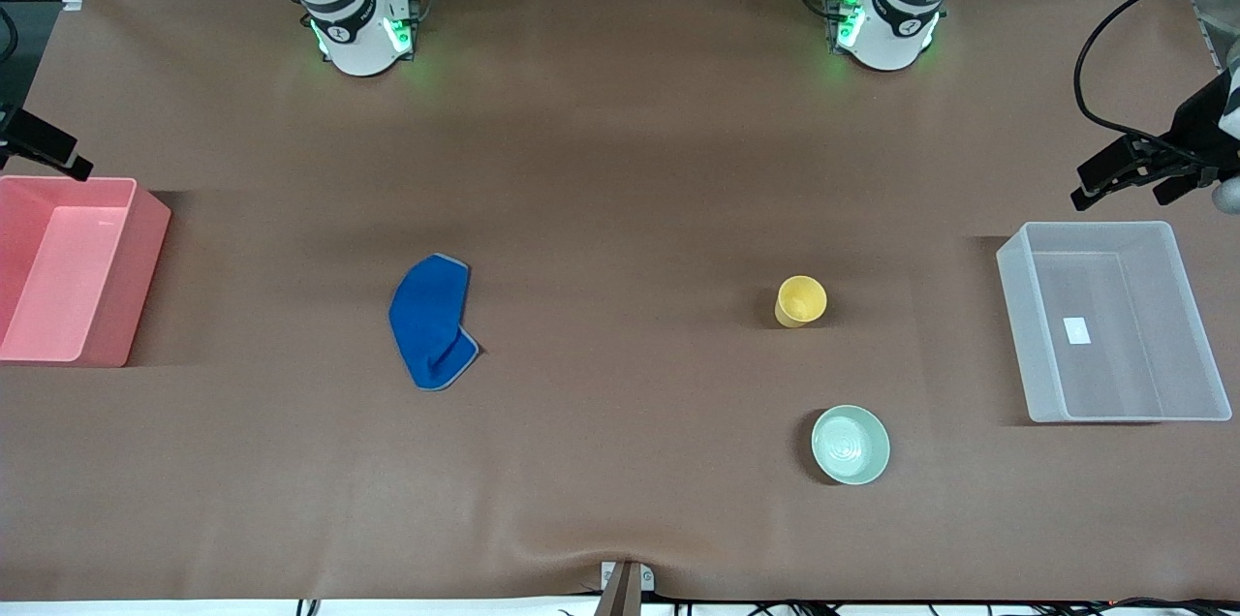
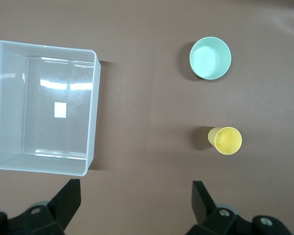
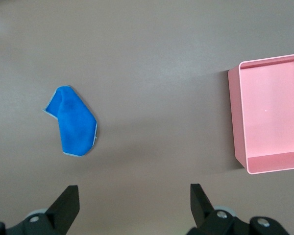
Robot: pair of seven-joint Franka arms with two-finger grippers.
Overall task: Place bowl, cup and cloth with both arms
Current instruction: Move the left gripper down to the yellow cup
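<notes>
The mint-green bowl [image 1: 851, 444] stands near the front edge toward the left arm's end; it also shows in the left wrist view [image 2: 210, 58]. The yellow cup [image 1: 800, 300] stands upright farther from the camera than the bowl, and shows in the left wrist view [image 2: 227, 140]. The blue cloth [image 1: 431, 322] lies crumpled toward the right arm's end, also in the right wrist view [image 3: 72, 122]. My left gripper [image 2: 135, 188] is open and empty, high over bare table beside the clear bin. My right gripper [image 3: 132, 193] is open and empty, high over bare table between cloth and pink bin.
A clear plastic bin [image 1: 1017, 306] stands at the left arm's end of the table, also in the left wrist view [image 2: 94, 107]. A pink bin [image 1: 136, 277] stands at the right arm's end, also in the right wrist view [image 3: 237, 122]. Both bins hold none of the task's things.
</notes>
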